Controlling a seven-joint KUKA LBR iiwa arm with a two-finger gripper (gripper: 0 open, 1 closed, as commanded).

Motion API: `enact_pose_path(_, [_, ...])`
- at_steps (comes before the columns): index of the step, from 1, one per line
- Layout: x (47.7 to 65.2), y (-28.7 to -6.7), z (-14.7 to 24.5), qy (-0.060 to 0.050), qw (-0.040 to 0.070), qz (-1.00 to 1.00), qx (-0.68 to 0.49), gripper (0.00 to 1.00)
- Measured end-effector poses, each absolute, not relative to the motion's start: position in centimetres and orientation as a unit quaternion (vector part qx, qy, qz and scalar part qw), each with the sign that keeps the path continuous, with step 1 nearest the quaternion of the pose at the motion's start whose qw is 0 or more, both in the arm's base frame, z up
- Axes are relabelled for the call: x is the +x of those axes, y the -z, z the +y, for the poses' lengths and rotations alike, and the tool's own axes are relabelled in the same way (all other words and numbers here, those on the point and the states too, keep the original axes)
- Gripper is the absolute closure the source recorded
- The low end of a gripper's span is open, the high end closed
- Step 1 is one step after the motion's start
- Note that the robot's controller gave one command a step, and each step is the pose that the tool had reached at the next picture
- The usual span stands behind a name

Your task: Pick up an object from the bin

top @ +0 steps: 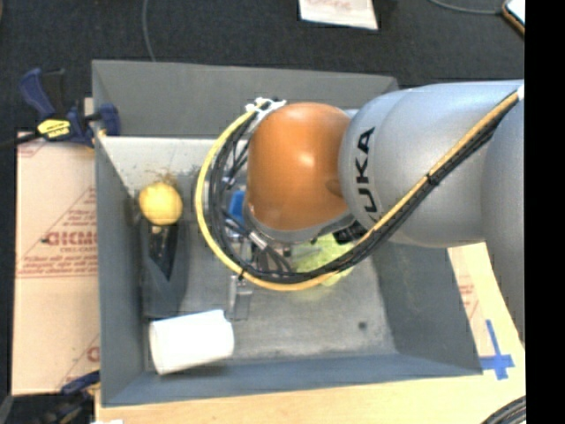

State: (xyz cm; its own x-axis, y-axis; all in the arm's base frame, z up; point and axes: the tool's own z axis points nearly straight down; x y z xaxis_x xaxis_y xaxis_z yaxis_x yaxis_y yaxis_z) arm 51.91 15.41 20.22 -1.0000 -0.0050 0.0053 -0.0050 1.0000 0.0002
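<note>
Grey bin (265,82). At its left wall we note a yellow ball (161,203), resting on the upper end of a dark flat object (163,259) that lies along that wall. In the lower left corner of the view a white cylinder (190,340) lies on its side. Just beside its upper right end, low over bare floor, we see the claw (240,297); whether it is apart or together we cannot tell. Above it sits the wrist's orange cover (296,166), ringed by a yellow cable (201,197). A yellow-green object (322,254) lies mid-bin, partly hidden under the arm (441,166), which enters from the right
</note>
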Motion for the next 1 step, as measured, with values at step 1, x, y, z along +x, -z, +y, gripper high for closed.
enact_pose_path(1, [52.07,-20.69,15.31,0.001,-0.001,-1.000,0.000,0.00])
